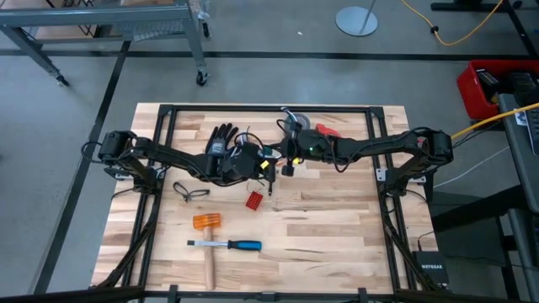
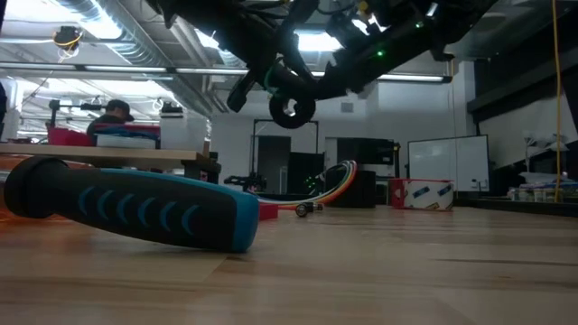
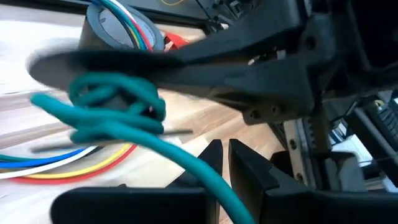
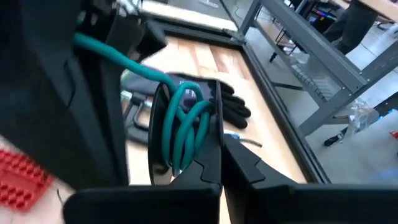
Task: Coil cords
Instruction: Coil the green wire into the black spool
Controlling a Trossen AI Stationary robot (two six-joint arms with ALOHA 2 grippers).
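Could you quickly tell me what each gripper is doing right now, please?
Left gripper: meets the right over the table's middle; grip cannot be told.
Right gripper: shut by the green cord.

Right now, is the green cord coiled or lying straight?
Coiled, partly. In the right wrist view the green cord makes several loops between two black discs at the right gripper's fingertips, with one end trailing off. The left gripper is close by.

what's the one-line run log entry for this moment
task: coil cords | left gripper: mid-table, by green cord | right gripper: shut by green cord coil | black glove: behind
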